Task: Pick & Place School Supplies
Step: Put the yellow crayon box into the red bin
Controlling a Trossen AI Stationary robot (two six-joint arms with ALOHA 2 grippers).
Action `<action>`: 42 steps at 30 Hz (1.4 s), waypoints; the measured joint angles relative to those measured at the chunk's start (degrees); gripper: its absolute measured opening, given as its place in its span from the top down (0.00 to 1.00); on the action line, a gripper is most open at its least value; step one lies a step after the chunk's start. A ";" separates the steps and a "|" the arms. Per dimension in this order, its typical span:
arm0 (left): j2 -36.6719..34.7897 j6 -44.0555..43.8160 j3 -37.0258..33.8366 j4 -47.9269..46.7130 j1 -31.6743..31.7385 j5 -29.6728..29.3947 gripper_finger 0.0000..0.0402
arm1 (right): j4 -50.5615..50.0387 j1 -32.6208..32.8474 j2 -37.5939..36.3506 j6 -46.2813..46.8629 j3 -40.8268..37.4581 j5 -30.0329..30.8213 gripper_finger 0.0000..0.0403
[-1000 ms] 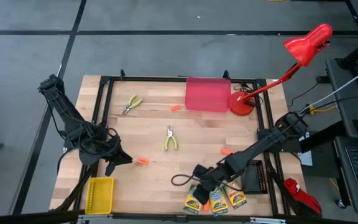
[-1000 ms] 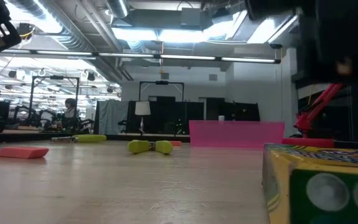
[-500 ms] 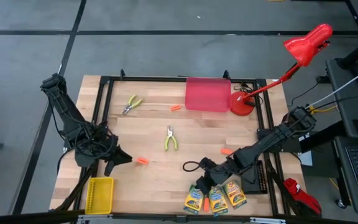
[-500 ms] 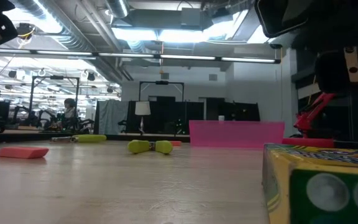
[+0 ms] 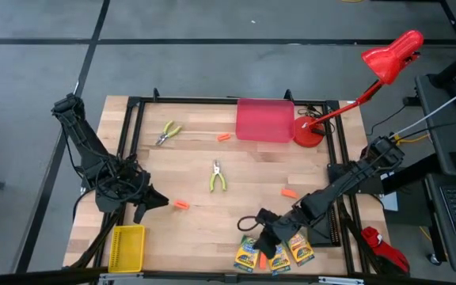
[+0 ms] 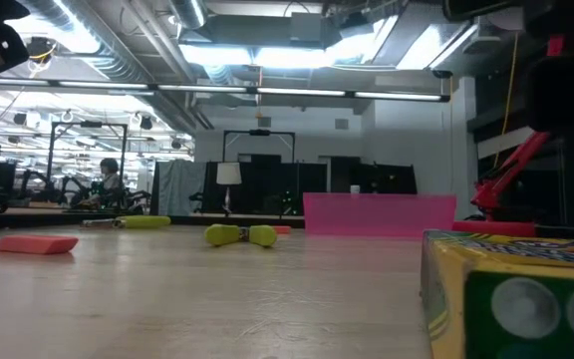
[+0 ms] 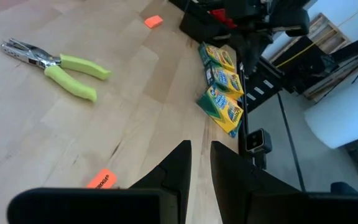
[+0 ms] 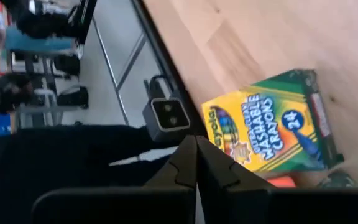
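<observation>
Since the earlier frame the right gripper (image 5: 264, 247) has risen a little over the crayon boxes (image 5: 275, 252), and its fingers have come together; in the right wrist view they meet with nothing between them, one crayon box (image 8: 272, 131) lying just beyond the tips. It holds nothing.

Taking the crayon boxes as the landmark: they sit in a row at the near table edge, the yellow bin (image 5: 126, 246) well off to their left along that edge. Farther in, one orange stick (image 5: 289, 192) lies near them and another orange stick (image 5: 180, 205) lies by the left gripper (image 5: 165, 203), which waits there, its fingers a narrow slit apart and empty. Beyond are the pliers (image 5: 217, 176), then a second pair of pliers (image 5: 166, 133), a third orange stick (image 5: 223, 138) and the red bin (image 5: 265, 119) at the far side.

The step looks like a rise away from the boxes, with no grasp made. Next it likely must reopen, straddle a box and close.
</observation>
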 joint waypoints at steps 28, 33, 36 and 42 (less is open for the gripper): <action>4.14 -3.14 0.00 0.05 0.00 0.29 0.86 | -4.33 -2.25 5.20 -3.78 0.00 -2.30 1.00; 4.14 -3.12 0.00 0.04 0.00 0.10 0.86 | -5.06 -2.44 5.22 -3.81 0.00 -2.31 1.00; 4.14 -3.12 0.00 0.04 0.00 0.08 0.86 | -5.34 -2.89 5.26 -4.14 0.00 -2.69 1.00; 4.11 -3.13 0.00 0.06 0.00 0.07 0.86 | -3.53 -3.56 6.88 -5.06 0.00 -5.58 1.00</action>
